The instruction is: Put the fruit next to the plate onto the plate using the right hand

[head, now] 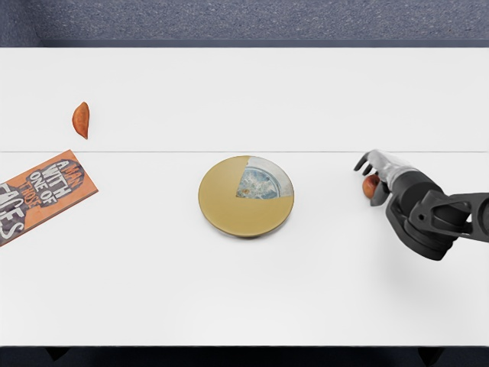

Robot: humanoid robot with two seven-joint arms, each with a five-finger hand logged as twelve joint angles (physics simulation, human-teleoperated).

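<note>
Right hand [380, 173] at reddish fruit [370, 186] (on table [244, 306]), well apart from plate [229, 210]

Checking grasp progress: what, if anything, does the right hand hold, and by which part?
Cannot tell: the right hand sits over the reddish fruit, hiding any grip.

This is a bare simulated test bench, not a lived-in room. A plain white table [244, 306] fills the view, with a yellow plate [229, 202] at its middle. Far left of the plate lies a printed book [42, 195]. To the plate's right, a dark robot arm [428, 218] reaches in. Beyond the plate, past the table's far edge, runs a grey-blue floor [244, 19].
</note>
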